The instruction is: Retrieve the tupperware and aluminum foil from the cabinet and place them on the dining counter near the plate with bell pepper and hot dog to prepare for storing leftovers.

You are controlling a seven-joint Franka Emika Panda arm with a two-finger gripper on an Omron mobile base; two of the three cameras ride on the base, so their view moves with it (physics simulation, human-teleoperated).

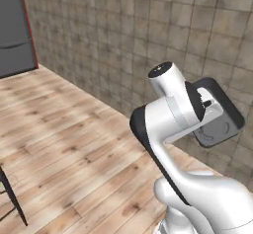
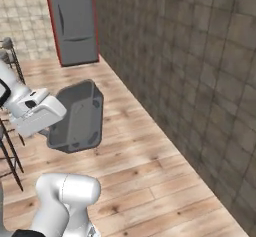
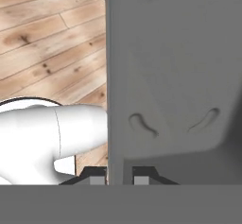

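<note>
1. The tool (image 3: 120,176) is closed down tight on the tupperware (image 2: 77,118); in the hand view its two dark tips sit at the bottom centre of the frame with the tub's wall running up from between them.
2. In the right base view the tupperware hangs in the left middle of the frame, tilted on its side so its open interior faces the camera, just right of the white hand that carries it.
3. It is clear of the wooden floor (image 2: 150,156), which shows beneath and around it.
4. In the left base view the tupperware (image 1: 220,119) appears at the right middle of the frame, partly hidden behind the arm's white wrist, with its dark lipped rim and grey inside showing against the tiled wall (image 1: 123,35).
5. In the hand view the grey tub takes up the right and centre of the frame, and floor planks show at the upper left.
6. A grey refrigerator (image 2: 75,21) with red trim stands at the top left of the right base view, well apart from the tub.
</note>
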